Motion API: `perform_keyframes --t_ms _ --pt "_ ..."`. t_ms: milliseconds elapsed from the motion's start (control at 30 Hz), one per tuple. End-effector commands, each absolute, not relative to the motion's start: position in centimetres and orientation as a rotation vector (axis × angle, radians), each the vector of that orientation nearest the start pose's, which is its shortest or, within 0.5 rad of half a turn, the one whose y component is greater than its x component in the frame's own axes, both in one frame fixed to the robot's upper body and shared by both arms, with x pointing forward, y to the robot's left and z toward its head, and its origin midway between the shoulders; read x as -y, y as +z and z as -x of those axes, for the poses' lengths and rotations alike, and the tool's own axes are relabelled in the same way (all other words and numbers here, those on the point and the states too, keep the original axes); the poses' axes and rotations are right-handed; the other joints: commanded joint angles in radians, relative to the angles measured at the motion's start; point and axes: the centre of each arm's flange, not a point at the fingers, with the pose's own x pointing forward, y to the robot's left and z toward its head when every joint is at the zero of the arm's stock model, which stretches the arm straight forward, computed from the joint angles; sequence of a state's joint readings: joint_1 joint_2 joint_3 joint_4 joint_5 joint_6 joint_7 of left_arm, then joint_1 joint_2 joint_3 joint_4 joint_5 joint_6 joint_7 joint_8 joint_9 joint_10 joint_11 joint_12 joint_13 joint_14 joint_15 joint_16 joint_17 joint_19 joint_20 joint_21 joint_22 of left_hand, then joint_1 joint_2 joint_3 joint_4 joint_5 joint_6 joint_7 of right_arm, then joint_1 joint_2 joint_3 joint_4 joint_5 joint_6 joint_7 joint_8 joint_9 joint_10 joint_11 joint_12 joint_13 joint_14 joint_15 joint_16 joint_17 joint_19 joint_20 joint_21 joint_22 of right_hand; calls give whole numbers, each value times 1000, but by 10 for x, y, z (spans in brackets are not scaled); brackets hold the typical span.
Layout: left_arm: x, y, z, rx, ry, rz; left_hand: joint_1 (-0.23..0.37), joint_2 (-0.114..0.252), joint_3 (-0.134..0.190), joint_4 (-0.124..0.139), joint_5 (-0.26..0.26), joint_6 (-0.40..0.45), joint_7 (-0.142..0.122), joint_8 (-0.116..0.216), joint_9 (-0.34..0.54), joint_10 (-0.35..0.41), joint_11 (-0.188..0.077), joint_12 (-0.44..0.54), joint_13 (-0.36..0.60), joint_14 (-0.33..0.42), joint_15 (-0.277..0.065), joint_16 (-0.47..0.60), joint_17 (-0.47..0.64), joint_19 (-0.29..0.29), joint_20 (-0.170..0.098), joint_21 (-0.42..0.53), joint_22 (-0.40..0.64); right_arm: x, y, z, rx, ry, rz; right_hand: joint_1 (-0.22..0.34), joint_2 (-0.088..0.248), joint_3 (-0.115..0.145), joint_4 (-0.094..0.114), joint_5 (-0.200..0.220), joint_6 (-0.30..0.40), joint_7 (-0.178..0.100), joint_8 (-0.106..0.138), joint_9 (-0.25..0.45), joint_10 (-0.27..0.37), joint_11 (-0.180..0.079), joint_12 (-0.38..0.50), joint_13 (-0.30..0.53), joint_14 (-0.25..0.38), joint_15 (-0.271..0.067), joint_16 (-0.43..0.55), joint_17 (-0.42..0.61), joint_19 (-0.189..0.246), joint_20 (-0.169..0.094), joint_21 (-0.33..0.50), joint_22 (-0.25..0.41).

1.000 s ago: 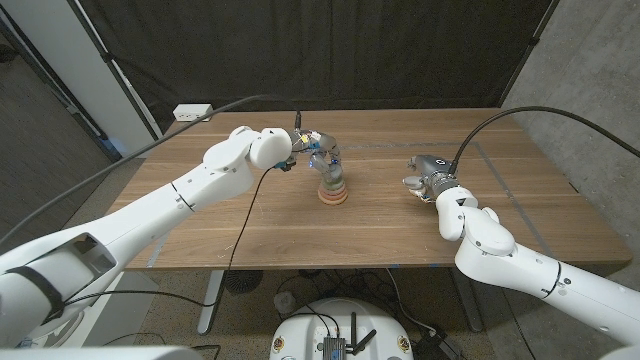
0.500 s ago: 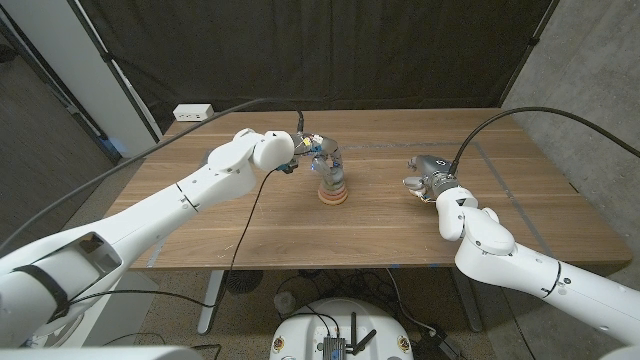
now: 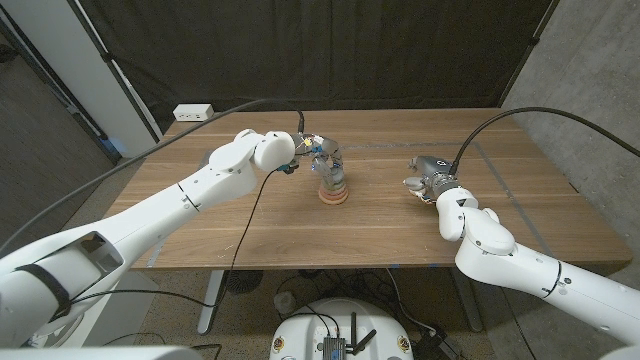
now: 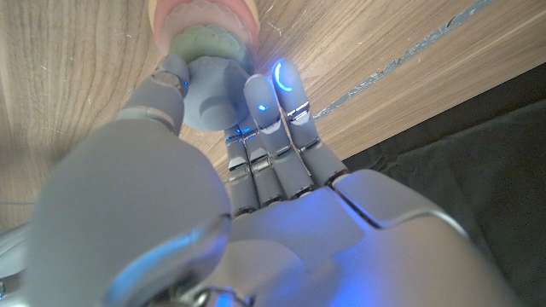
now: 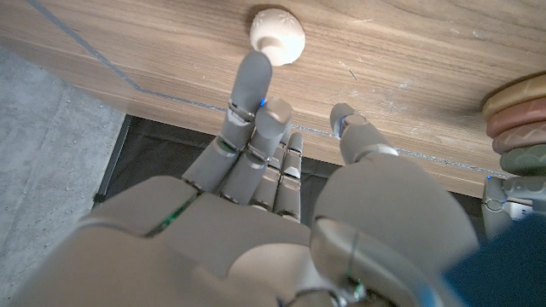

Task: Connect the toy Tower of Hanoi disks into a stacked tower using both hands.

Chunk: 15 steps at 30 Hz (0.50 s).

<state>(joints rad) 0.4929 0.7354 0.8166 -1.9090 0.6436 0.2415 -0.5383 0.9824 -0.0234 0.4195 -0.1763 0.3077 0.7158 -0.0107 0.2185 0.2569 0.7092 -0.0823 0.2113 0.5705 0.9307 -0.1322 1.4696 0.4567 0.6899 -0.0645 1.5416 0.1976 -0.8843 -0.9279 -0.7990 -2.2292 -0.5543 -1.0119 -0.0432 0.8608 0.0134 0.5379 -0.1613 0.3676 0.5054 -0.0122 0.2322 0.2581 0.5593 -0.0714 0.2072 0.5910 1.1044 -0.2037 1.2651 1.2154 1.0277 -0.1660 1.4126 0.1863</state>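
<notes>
A short tower of disks stands on the table's middle, pink at the base. My left hand sits on its top. In the left wrist view that hand pinches a grey-blue disk between thumb and fingers, right over a green disk and the pink disk. My right hand waits to the tower's right, fingers apart, holding nothing. A small cream round piece lies on the wood at its longest fingertip. That piece also shows beside the hand in the head view. The tower is apart from the right hand.
A white power strip lies at the table's far left corner, with a black cable passing in front of it. A thin tape line crosses the wood near the right hand. Dark curtain hangs behind the table.
My left forearm has shifted slightly to the right, with its hand staying on the tower's top. The right hand has not moved.
</notes>
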Motion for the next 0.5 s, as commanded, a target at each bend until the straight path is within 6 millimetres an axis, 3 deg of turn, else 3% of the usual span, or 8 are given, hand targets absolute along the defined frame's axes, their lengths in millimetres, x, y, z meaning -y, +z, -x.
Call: perform_keyframes --t_ms 33,500 --pt "-108 62 -572 527 -371 -1732 38 26 5 5 4 10 0 4 6 93 -83 8 5 2 -89 4 3 -1 -143 8 5 218 -42 -525 255 -239 1394 -5 4 8 0 4 3 5 0 5 5 4 -1 3 3 -17 2 0 0 -54 0 0" --pt "-100 55 -577 519 -395 -1741 38 26 2 7 5 9 1 2 7 90 -83 5 8 2 -89 3 4 -2 -142 7 4 222 -45 -522 245 -243 1390 -7 4 9 0 4 3 6 -1 5 5 3 0 5 4 -17 4 2 -1 -53 0 1"
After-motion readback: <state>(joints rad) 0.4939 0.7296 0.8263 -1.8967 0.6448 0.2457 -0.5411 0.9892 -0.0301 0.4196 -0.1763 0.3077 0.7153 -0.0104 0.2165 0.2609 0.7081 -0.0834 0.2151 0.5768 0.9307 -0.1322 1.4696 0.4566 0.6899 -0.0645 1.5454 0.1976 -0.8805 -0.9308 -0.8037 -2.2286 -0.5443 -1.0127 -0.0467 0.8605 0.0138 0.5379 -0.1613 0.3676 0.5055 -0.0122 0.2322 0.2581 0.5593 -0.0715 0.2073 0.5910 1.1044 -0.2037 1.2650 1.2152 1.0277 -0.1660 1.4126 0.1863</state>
